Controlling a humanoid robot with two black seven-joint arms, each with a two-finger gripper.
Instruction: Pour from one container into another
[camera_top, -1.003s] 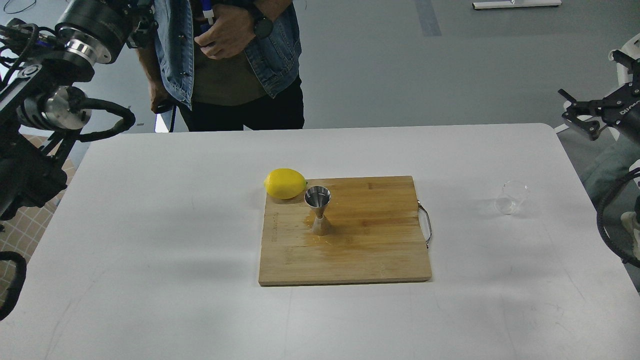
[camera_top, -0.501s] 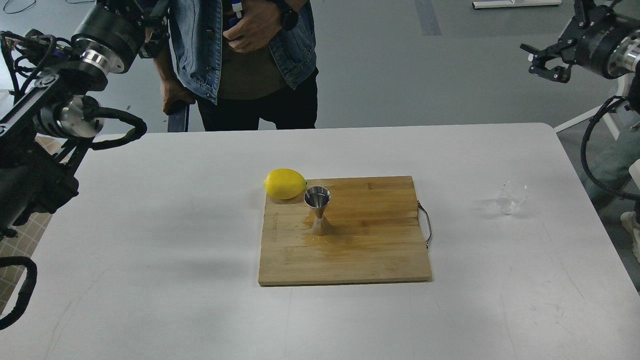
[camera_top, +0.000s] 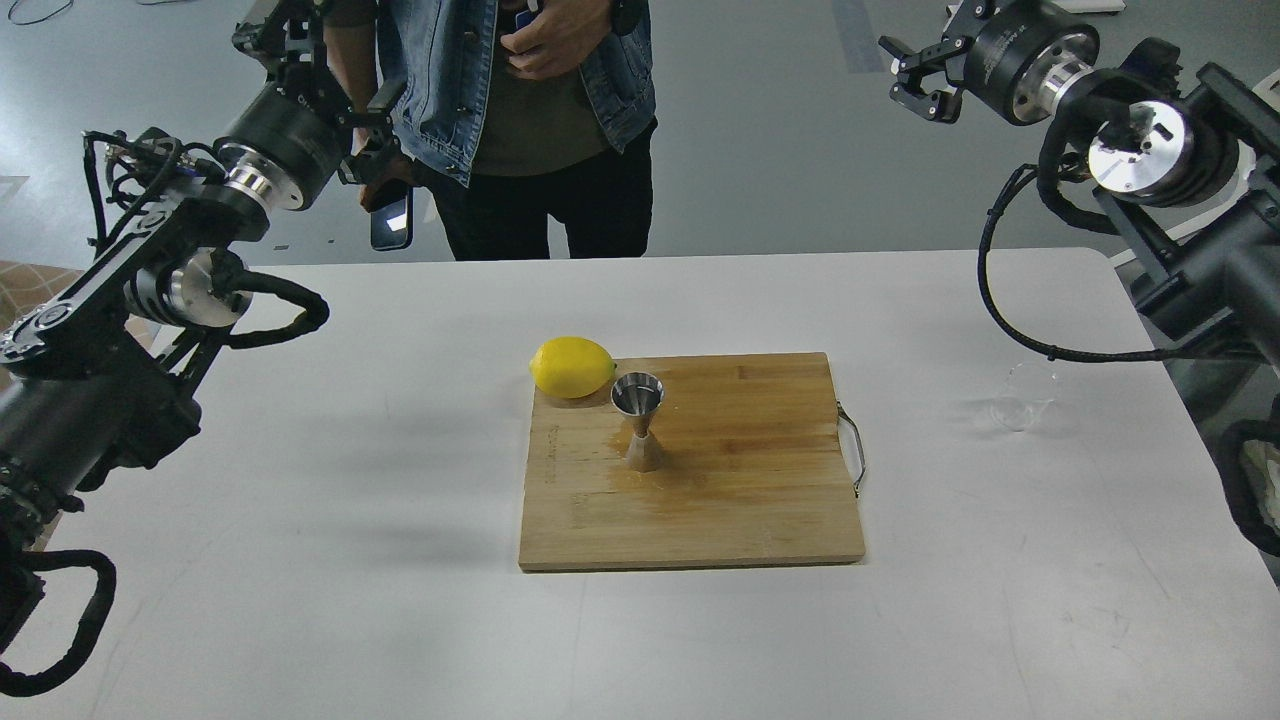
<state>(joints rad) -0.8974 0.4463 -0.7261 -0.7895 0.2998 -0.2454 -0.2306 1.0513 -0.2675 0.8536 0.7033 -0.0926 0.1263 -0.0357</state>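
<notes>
The clear glass tumbler (camera_top: 1022, 397) stands upright on the white table (camera_top: 300, 520), right of the wooden cutting board (camera_top: 740, 500). On the board's back left part the steel jigger (camera_top: 637, 420) stands upright, with a wet patch around its foot. My left gripper (camera_top: 318, 68) is raised high at the far left, beyond the table's back edge, open and holding nothing. High at the far right my right gripper (camera_top: 908, 76) is also open and empty, well above and behind the tumbler.
A yellow lemon (camera_top: 572, 367) rests at the board's back left corner, close to the jigger. A person in a denim jacket (camera_top: 540, 110) stands behind the table, a phone (camera_top: 390, 215) in one hand, right by my left gripper. The board has a metal handle (camera_top: 853, 450).
Both arms have swung inward; the right gripper climbed from the table's right edge to the upper right. The person shifted right. Tumbler, jigger and lemon have not moved.
</notes>
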